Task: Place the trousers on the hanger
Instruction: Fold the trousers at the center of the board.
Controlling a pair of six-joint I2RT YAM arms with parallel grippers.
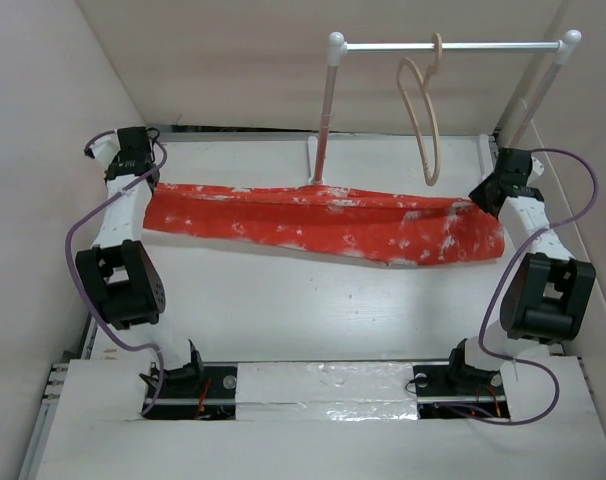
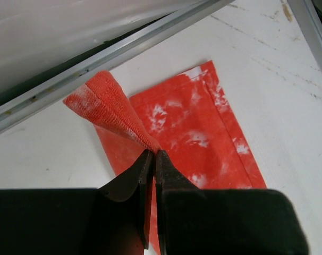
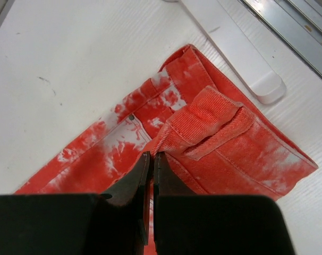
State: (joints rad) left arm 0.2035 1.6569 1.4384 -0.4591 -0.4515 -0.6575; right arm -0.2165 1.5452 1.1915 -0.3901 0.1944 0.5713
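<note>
The red-orange trousers (image 1: 323, 222) mottled with white lie stretched across the far part of the table. My left gripper (image 1: 143, 168) is shut on the leg-hem end (image 2: 116, 114), pinching a raised fold at its fingertips (image 2: 153, 155). My right gripper (image 1: 491, 192) is shut on the waist end (image 3: 203, 125), gripping a fold near the small dark button (image 3: 131, 117). The pale beige hanger (image 1: 423, 110) hangs by its hook from the rail above the trousers' right part.
A white two-post rail rack (image 1: 448, 46) stands at the back, its left post (image 1: 326, 110) rising behind the trousers and one foot (image 3: 240, 50) beside the waist. Beige walls close in left, back and right. A metal rail (image 2: 113, 53) runs along the table's far edge.
</note>
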